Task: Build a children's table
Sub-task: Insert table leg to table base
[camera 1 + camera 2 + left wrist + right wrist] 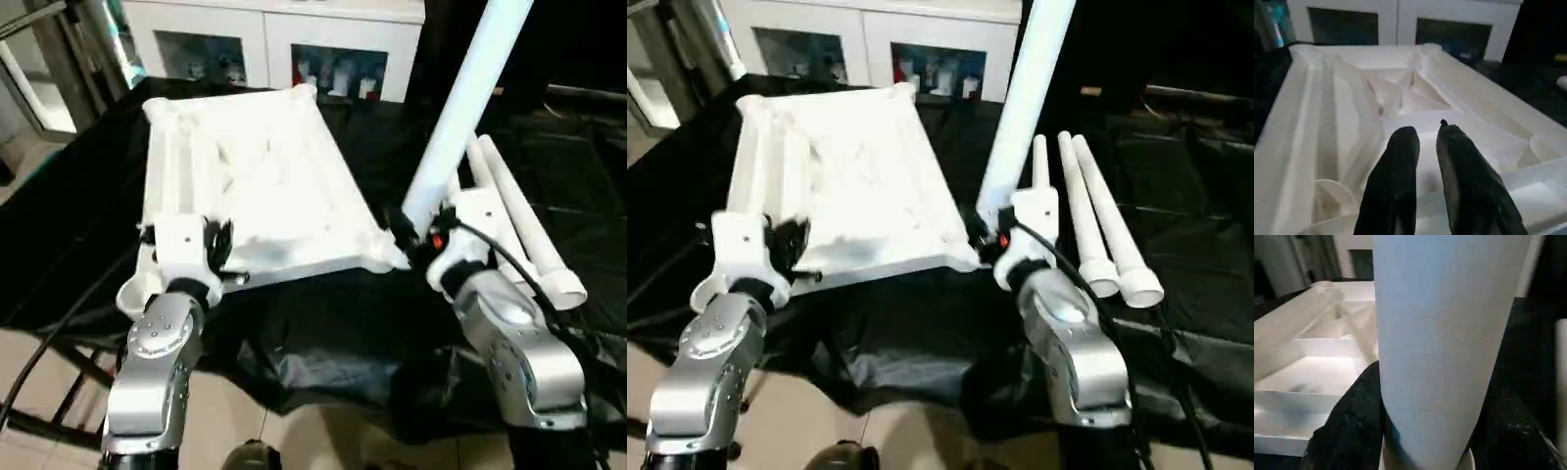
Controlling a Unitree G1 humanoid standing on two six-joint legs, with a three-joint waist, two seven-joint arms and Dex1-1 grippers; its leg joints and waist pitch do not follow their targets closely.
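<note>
The children's table's white tabletop lies upside down on the black-draped work table, ribs up. My left gripper is at its near edge beside the near-left round socket. Its black fingers stand close together, with nothing between them. My right gripper is shut on a long white leg. The leg stands steeply, leaning away to the right, with its lower end at the tabletop's near-right corner. The leg shows between the right fingers. Two more legs lie side by side to the right.
A white cabinet with glass doors stands behind the work table. The black cloth hangs over the near edge above a beige floor. A black cable runs along my right forearm. The tip of another leg shows behind my right wrist.
</note>
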